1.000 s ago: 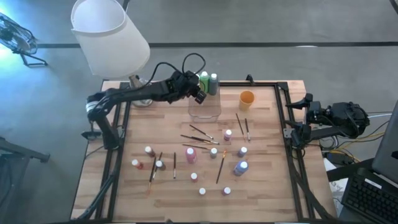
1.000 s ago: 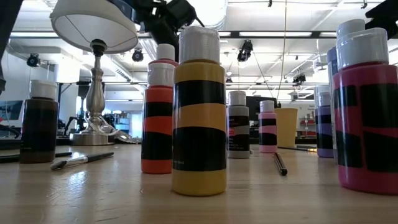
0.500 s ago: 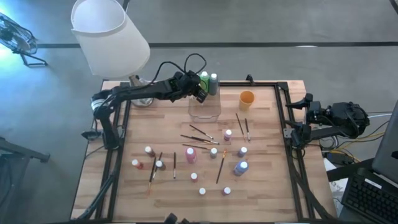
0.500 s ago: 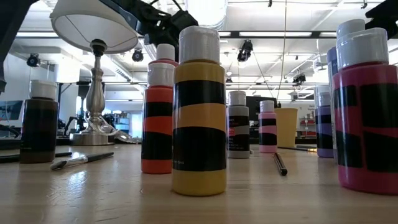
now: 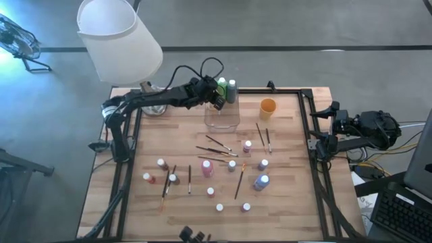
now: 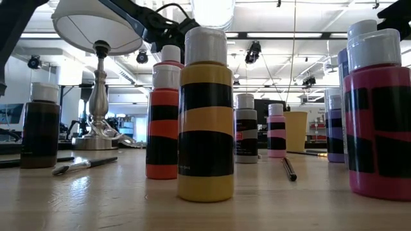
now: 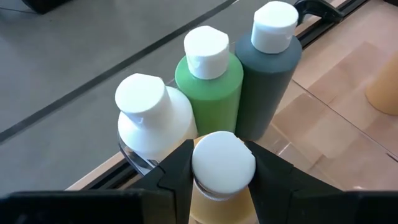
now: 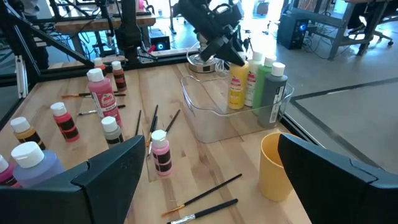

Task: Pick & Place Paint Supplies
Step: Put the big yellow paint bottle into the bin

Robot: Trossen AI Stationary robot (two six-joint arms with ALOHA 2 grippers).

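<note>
Now our left gripper (image 7: 222, 177) pinches a yellow bottle (image 7: 222, 186) by its neck under the cap, over the box (image 5: 222, 120), beside three bottles already there. We judge it light, rigid and slick, so the neck grips best. Our right gripper (image 8: 208, 168) waits spread wide at the table's edge.

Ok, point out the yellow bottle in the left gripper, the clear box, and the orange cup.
yellow bottle (image 7: 222, 163), left wrist view, on its white cap.
left gripper (image 7: 222, 180), left wrist view, between its fingertips.
clear box (image 8: 211, 124), right wrist view, near wall.
orange cup (image 5: 268, 106), high view, rim.
</note>
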